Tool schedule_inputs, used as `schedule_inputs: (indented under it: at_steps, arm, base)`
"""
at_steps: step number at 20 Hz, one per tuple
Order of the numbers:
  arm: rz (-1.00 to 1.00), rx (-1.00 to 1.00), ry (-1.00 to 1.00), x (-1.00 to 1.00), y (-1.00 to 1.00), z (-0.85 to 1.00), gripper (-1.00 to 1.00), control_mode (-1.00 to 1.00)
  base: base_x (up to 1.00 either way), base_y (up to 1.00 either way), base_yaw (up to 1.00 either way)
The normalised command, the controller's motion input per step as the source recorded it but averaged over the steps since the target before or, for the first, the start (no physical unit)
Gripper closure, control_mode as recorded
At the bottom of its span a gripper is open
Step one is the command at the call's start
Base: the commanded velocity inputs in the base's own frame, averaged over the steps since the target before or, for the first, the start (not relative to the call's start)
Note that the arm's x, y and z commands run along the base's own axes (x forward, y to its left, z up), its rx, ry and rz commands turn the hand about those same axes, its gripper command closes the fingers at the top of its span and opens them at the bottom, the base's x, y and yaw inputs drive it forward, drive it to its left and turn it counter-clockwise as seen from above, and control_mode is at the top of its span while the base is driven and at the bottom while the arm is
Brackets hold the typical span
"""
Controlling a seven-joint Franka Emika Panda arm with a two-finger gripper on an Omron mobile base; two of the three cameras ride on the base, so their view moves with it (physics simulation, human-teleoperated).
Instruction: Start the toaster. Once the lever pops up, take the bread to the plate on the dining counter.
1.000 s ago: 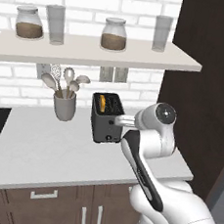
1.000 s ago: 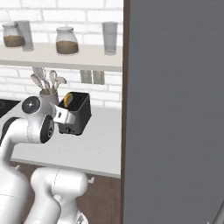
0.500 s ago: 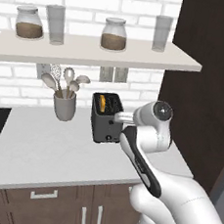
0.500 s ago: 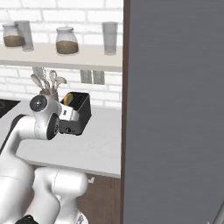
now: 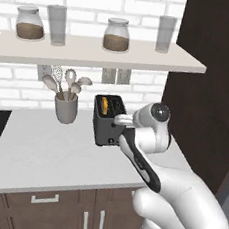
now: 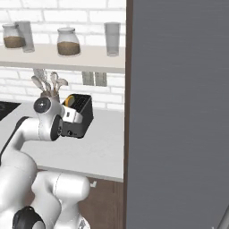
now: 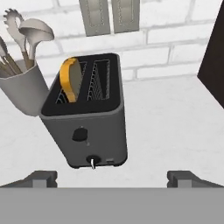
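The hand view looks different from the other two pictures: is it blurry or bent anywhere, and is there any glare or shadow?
Hand view: the toaster leans and its sides splay, a close wide-angle look; edges slightly soft; a faint shadow under it. Left base view: even, flat light, no glare on the jars. Right base view: a dark grey panel blocks the right half; the bread stays clear.
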Motion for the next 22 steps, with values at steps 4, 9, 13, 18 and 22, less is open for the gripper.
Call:
schedule_inputs:
  at_steps: [4, 9, 13, 18, 22]
  arm:
    - [0.0, -0.05, 0.0, 0.01, 0.03, -0.46, -1.0, -1.0]
    - [0.0, -0.01, 0.0, 0.04, 0.0, -0.09, -1.0, -1.0]
    - [0.0, 0.0, 0.0, 0.09, 0.0, 0.0, -1.0, -1.0]
    - [0.0, 0.0, 0.02, 0.17, 0.0, 0.0, -1.0, -1.0]
    - [0.0, 0.0, 0.05, 0.44, 0.0, 0.0, -1.0, -1.0]
  base:
    - [0.0, 0.0, 0.0]
    - [0.0, 0.0, 0.0]
    - [0.0, 0.0, 0.0]
    - [0.0, 0.0, 0.0]
    - [0.0, 0.0, 0.0]
